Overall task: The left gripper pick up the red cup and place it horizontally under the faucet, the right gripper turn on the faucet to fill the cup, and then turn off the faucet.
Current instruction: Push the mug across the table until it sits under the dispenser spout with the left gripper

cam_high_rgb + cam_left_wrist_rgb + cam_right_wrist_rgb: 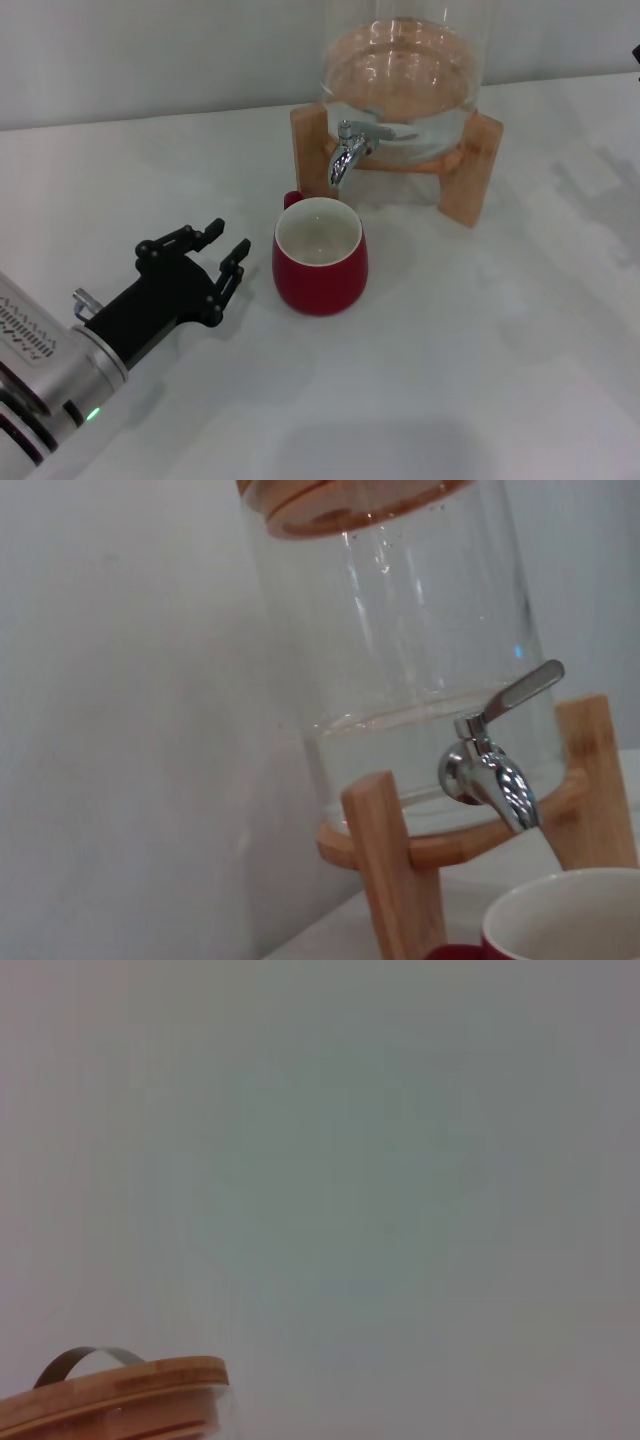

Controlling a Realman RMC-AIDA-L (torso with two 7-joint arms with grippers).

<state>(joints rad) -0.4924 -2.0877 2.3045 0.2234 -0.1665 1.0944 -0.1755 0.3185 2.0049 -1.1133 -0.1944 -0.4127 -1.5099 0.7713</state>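
The red cup (320, 283) stands upright on the white table, its cream inside facing up and its handle toward the jar. It sits just in front of and below the chrome faucet (350, 148). My left gripper (226, 246) is open and empty, a short gap to the left of the cup and level with it. In the left wrist view the faucet (487, 772) shows close up with its lever raised toward the jar, and the cup's rim (560, 915) shows at the edge. A dark sliver (636, 52) at the right edge may be my right gripper.
The glass jar (400, 70), part filled with water, rests on a wooden stand (472, 170) at the back of the table (480, 350). The stand's legs flank the faucet. The right wrist view shows only the jar's wooden lid (120, 1395) and a blank wall.
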